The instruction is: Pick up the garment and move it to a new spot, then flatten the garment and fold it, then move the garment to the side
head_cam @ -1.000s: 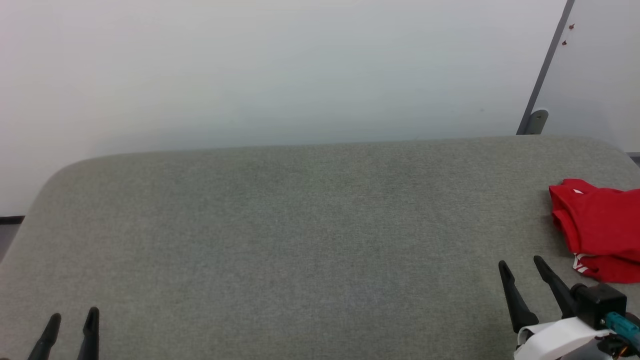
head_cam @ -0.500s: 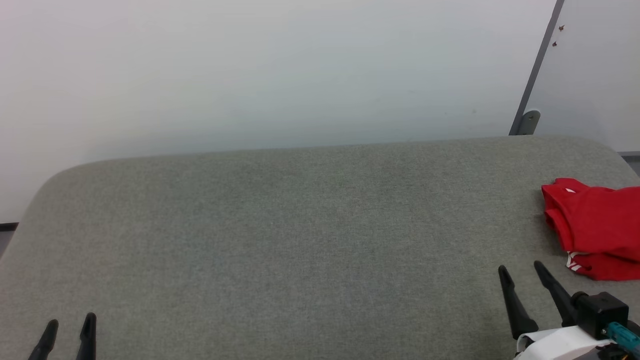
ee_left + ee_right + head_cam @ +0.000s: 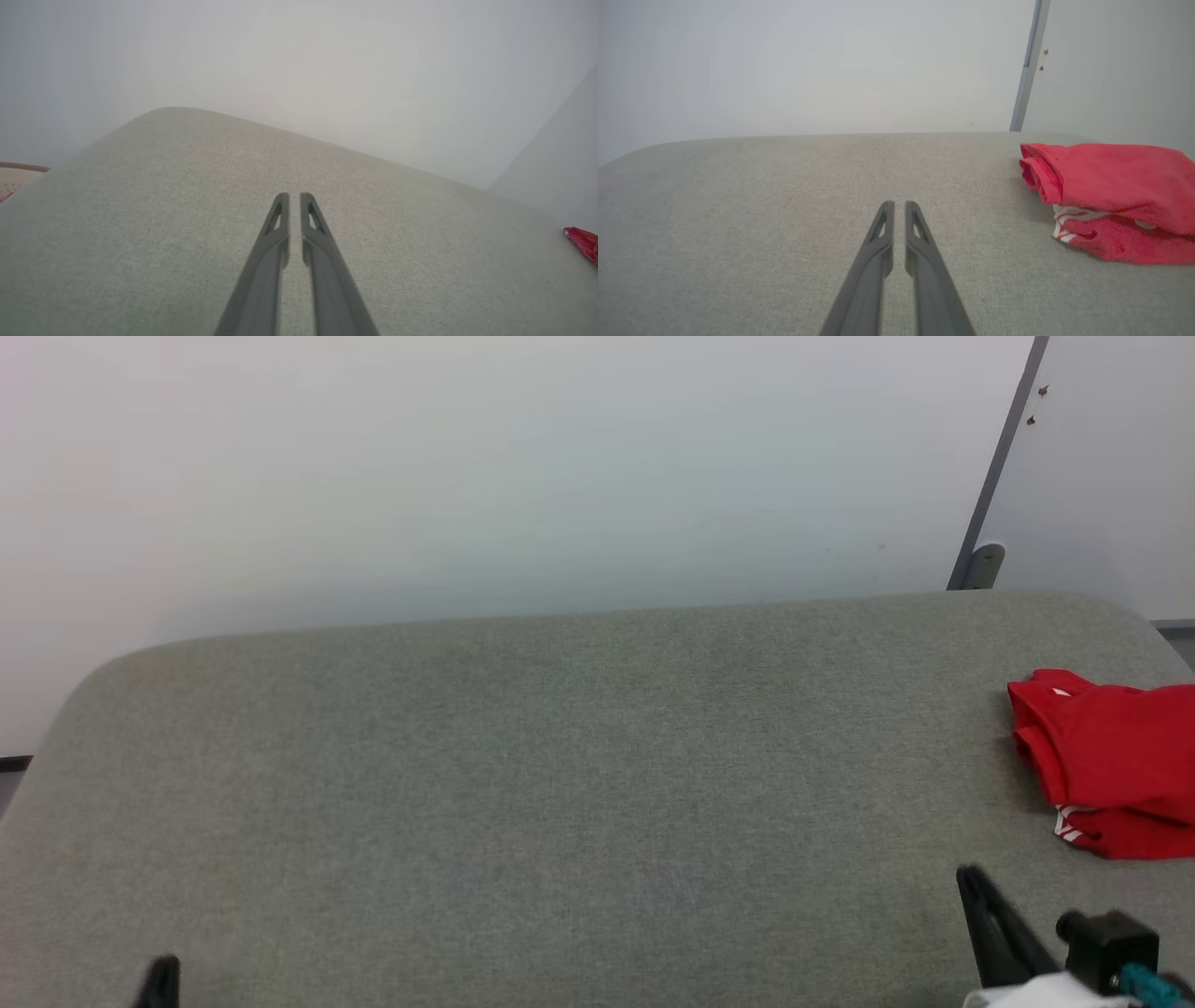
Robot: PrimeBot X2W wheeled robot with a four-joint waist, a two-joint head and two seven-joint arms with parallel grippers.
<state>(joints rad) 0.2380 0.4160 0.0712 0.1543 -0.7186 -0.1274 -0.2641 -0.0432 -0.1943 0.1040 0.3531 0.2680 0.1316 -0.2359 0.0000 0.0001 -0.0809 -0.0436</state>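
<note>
Broadly, the pale wall [image 3: 467, 476] is standing behind the workplace, and the grey cloth-covered bench [image 3: 560, 784] is taking up most of the head view, its middle lying bare.

The garment [image 3: 1111, 765] is lying at the bench's far right side, partly running off that view. From the right wrist it is showing as a compact red bundle: layers stacked one on another, a rolled edge facing left, and a strip of red-white trim [image 3: 1064, 228] peeking out between the layers. No lettering is showing.

In my judgement this placement is fitting two stages equally: a garment folded and set aside, or a loose heap waiting to be carried to the middle (the stack is looking soft rather than squared, which is settling nothing).

The right tool [image 3: 896, 207] is sitting low over the bench at the near right, to the left of the garment and apart from it. Its fingers are drawn together with only a sliver between them, clamping nothing.

The left tool [image 3: 294, 198] is sitting at the near left, well apart from the garment, its fingers likewise nearly touching and gripping nothing. Both tools are pointing away from the robot along the bench, still moving, clear of the cloth.
</note>
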